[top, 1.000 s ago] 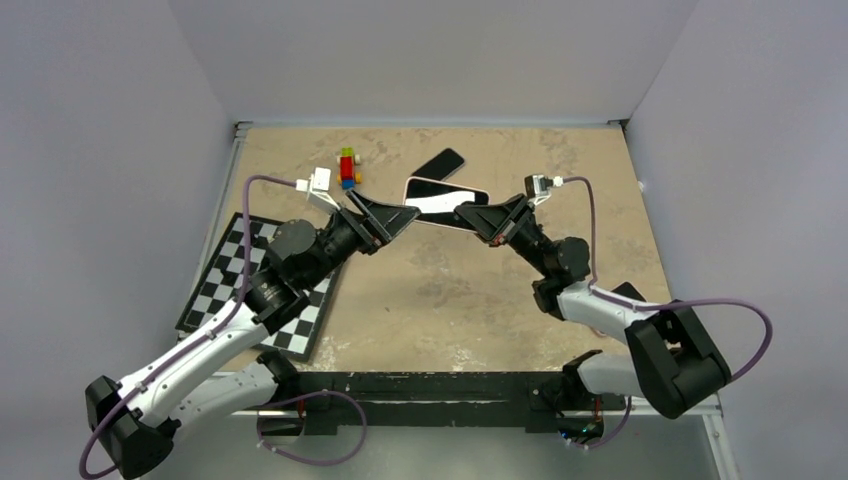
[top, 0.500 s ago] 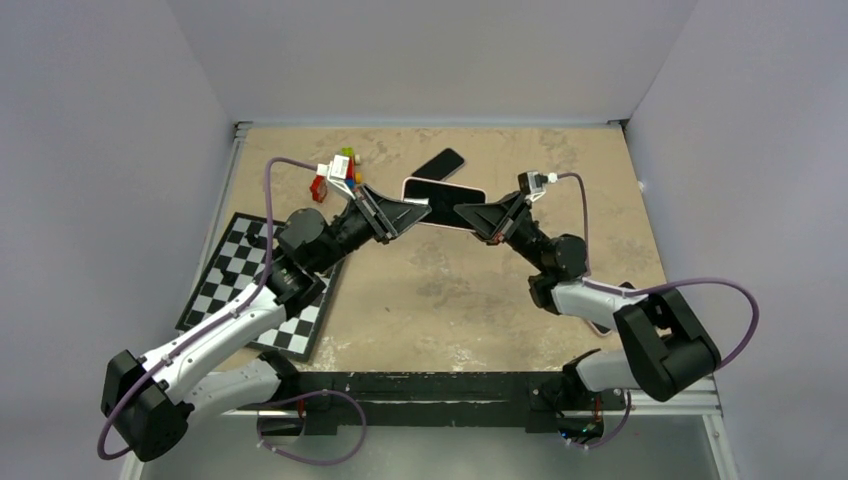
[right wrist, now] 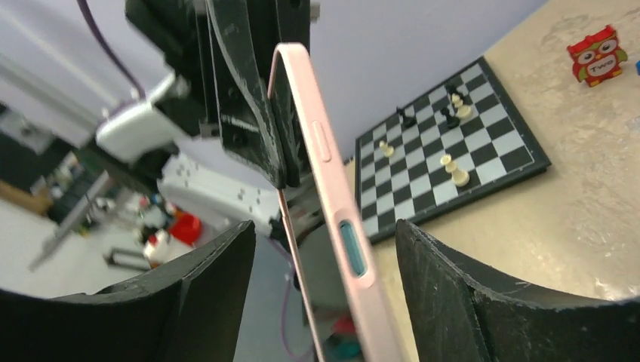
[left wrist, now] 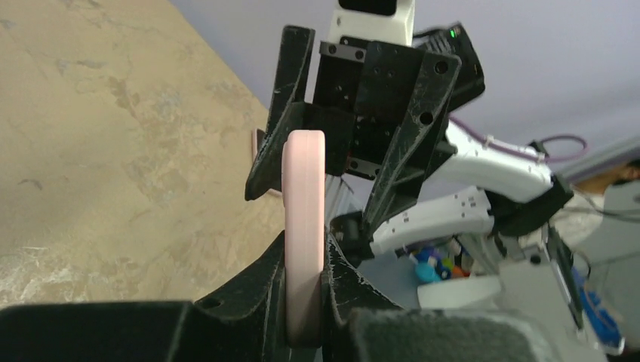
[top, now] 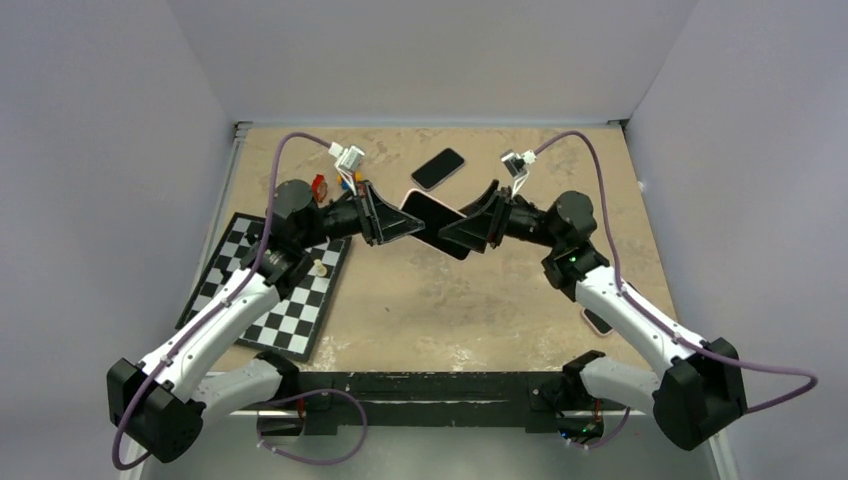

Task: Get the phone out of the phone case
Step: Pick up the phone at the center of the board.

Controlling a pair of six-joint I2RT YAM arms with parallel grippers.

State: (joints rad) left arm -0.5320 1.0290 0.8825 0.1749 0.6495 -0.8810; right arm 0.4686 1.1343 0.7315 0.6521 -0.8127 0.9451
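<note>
Now both arms are raised over the middle of the counter (top: 450, 310) and they meet at the phone case (top: 424, 203), which is pink and is held in the air, apart from the counter surface. The phone (top: 443, 228) sits inside the case: from above, its dark face shows with the pink rim around it. The left tool (left wrist: 306, 294) is closed narrow on one end of the case. In the left wrist view both its fingers press on the two flat sides, and the case is seen edge-on and upright between them. The right tool (right wrist: 323, 226) is at the opposite end and it is wide. In the right wrist view one finger (right wrist: 211, 286) stands on each side of the case with a gap on both sides, so the case passes between them and neither seems to touch it. On the pink edge a side button and an oval cut-out are visible. Behind the arms another phone (top: 438, 168) lies flat on the counter, well apart from the held one. At the left side lies a chessboard (top: 262, 295) with a few pieces on it, and near its far corner stands a small red owl toy (right wrist: 601, 53).
</note>
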